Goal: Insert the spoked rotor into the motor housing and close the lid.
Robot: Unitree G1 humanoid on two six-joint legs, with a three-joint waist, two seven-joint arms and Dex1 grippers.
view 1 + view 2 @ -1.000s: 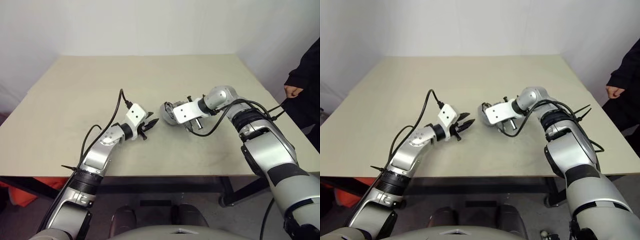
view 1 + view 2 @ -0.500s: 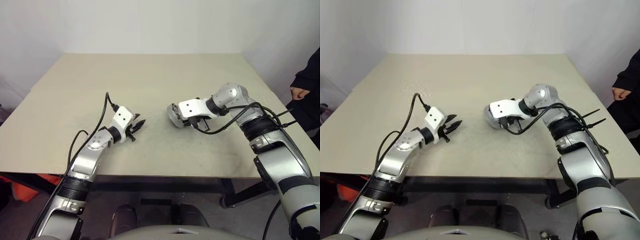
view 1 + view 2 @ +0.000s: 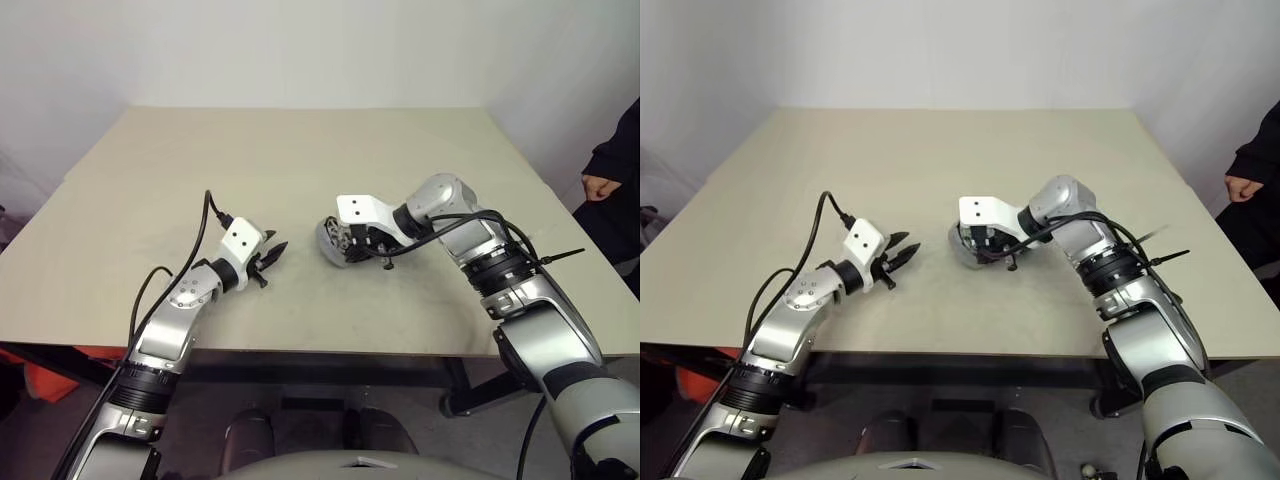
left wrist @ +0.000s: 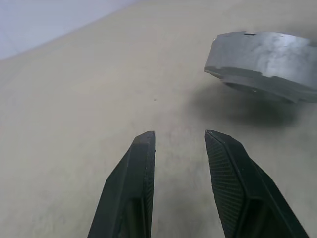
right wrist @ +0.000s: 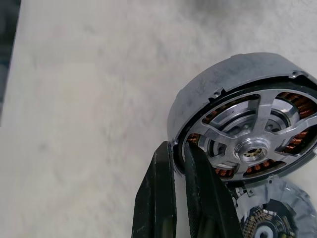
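While my left tool (image 3: 272, 249) hangs low over the near-left part of the tabletop (image 3: 300, 150) with its two black fingers (image 4: 132, 198) spread and nothing between them, the motor housing (image 5: 237, 114) lies to its right, near but apart, so it points roughly at the housing's silver side wall. My right tool (image 5: 179, 163) is the nearer one by far: its fingers are pressed together on the housing's rim, one outside the wall and one just inside, pinching it. The housing is tipped up on edge, tilted, not flat, its open face turned toward my right wrist, with a spoked silver part (image 5: 250, 144) and copper windings showing inside. Beside the housing's lower edge lies another round finned part (image 5: 270, 218), which I take to be the lid; whether the two touch I cannot tell. As I judge it, the next move turns on laying the housing flat, open face up.
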